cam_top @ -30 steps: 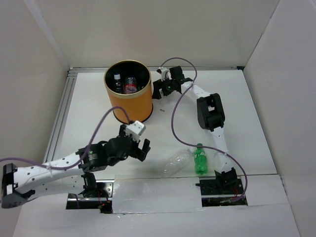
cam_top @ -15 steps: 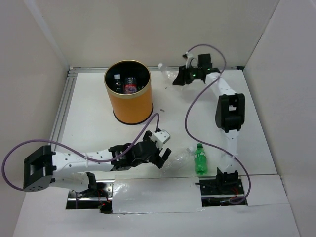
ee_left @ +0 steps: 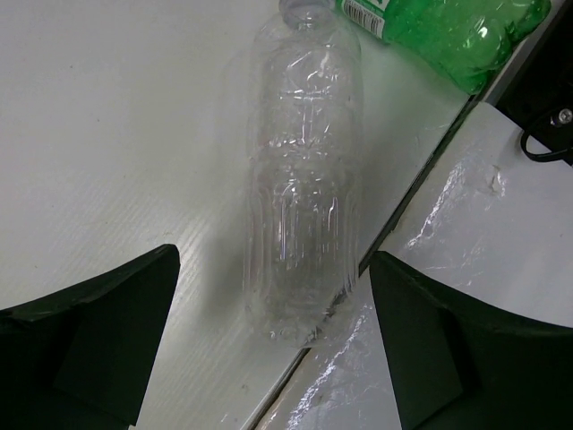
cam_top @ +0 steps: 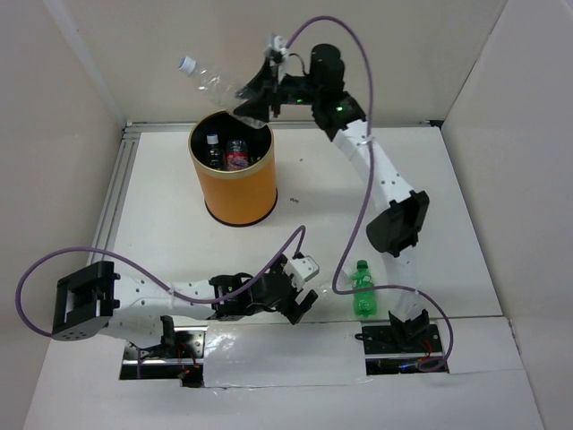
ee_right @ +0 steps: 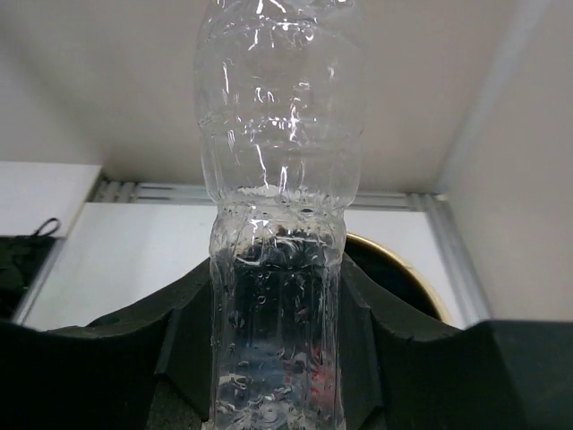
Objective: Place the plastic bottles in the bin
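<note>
A white-capped clear bottle was gripped tilted in the right hand above the bin, seemingly for dropping, while the left hand was spread open astride a second clear bottle lying on the tabletop beside the green bottle, apparently for grasping.

White-capped clear plastic bottle: glossy, ribbed, droplets inside. Clear ribbed plastic bottle lying flat, green translucent plastic bottle: both glossy. White table: matt. Orange cylindrical bin: thin metallic rim. Edge tape: shiny, wrinkled.

White links and black joints trail purple cables; left tool and right tool are black.
</note>
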You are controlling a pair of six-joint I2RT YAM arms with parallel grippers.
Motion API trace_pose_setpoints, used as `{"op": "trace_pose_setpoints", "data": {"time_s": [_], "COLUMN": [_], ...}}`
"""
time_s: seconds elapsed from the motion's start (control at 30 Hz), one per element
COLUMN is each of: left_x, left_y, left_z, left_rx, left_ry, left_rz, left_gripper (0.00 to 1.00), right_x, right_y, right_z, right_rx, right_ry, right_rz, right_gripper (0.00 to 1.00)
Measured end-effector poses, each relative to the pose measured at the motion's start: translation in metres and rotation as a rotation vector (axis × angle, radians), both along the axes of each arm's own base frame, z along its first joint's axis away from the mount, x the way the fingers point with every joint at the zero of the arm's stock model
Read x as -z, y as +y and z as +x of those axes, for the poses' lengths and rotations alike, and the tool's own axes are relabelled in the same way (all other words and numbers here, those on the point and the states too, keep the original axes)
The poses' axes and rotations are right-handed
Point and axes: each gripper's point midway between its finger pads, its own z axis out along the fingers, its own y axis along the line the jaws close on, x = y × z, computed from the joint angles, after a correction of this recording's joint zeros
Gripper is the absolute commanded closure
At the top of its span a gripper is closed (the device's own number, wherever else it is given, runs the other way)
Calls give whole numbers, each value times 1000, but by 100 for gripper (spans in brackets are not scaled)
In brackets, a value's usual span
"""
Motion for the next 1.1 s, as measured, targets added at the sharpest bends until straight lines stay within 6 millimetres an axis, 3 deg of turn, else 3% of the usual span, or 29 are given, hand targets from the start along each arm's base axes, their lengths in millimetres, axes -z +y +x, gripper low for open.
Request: {"op": "trace_pose_setpoints", "data": {"time_s": [0.1, 0.17, 0.2, 0.23, 0.3, 0.37, 0.53, 0.67, 0.77, 0.83, 0.9, 0.93, 0.97, 1.0, 1.07, 1.1], "left_x": [5, 6, 5, 4, 0, -2, 6, 24, 41, 53, 63, 68, 70, 64, 57, 53], "left_y": [6, 14, 17, 19, 20, 21, 16, 1, -14, -24, -34, -37, -40, -46, -49, -46], "left_z": [-5, -7, -7, -7, -5, -4, 0, 4, 4, 3, 5, 5, 7, 9, 11, 13], "left_rx": [3, -9, -18, -25, -36, -43, -38, -11, 27, 45, 56, 59, 58, 50, 52, 41], "left_ry": [-1, -3, -3, -6, -15, -21, -40, -50, -40, -28, -23, -19, -21, -29, -41, -50], "left_rz": [9, 11, 6, 3, -5, -11, 25, 89, 136, 167, 196, 209, 214, 195, 186, 193], "left_gripper": [0, 0, 0, 0, 0, 0, 0, 0, 0, 7, 22, 52, 67, 87, 100, 100], "right_x": [39, 70, 88, 102, 122, 127, 107, 86, 82, 87, 103, 113, 125, 140, 166, 179], "right_y": [39, 53, 58, 61, 63, 63, 47, -2, -71, -122, -168, -186, -199, -210, -222, -228], "right_z": [-5, 1, 6, 11, 20, 24, 31, 39, 48, 50, 48, 43, 35, 26, 3, -8], "right_rx": [-64, -70, -66, -52, -24, -1, 62, 164, 283, 375, 471, 515, 544, 566, 587, 593], "right_ry": [83, 151, 185, 221, 252, 266, 253, 261, 293, 324, 369, 387, 416, 445, 524, 565], "right_rz": [-27, -56, -73, -89, -113, -121, -109, -119, -139, -162, -201, -224, -253, -288, -348, -378], "right_gripper": [47, 28, 7, 1, 0, 0, 0, 0, 2, 8, 15, 20, 38, 45, 48, 46]}}
